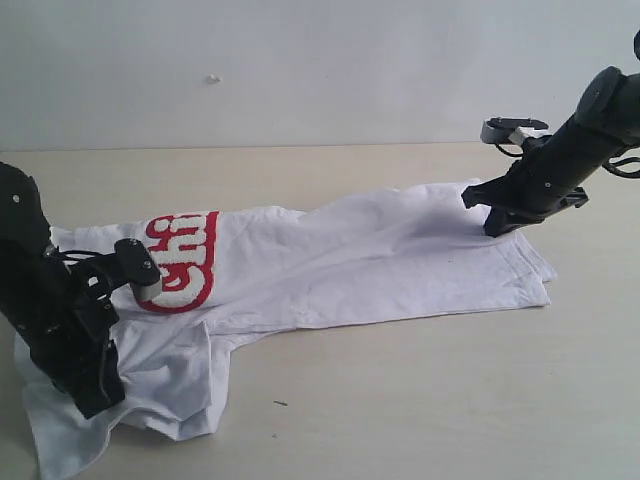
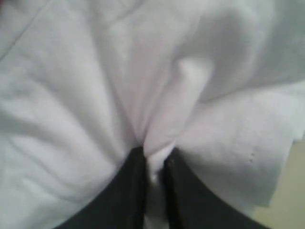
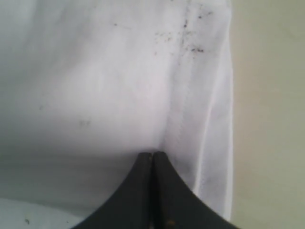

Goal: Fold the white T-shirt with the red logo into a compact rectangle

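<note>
Exterior view first: the tan table (image 1: 420, 400) carries the white T-shirt (image 1: 380, 255). It lies rumpled and partly doubled over, running from the near left corner of the surface across toward the right side, well clear of the far edge. The red logo (image 1: 185, 262) sits at the left end, part of it tucked under a fold.

My left gripper (image 1: 98, 398) is down on the bunched cloth near that left corner. In the left wrist view the left gripper (image 2: 153, 152) has its jaws narrowed on a raised pleat of the shirt, with white fabric showing between them, so I call that a real hold.

My right gripper (image 1: 497, 228) is planted on the hem end at the right. In the right wrist view the right gripper (image 3: 152, 156) is fully closed, tips together right beside the stitched hem (image 3: 183, 95). I can't tell whether any cloth is caught there.

The handling looks thin, light and limp to me. It will sag and drag and won't keep an edge by itself. I'd take it at seams and hems, where the doubled cloth gives more to bite, with both ends lifted evenly. A few dark specks (image 3: 190, 43) dot that hem.
</note>
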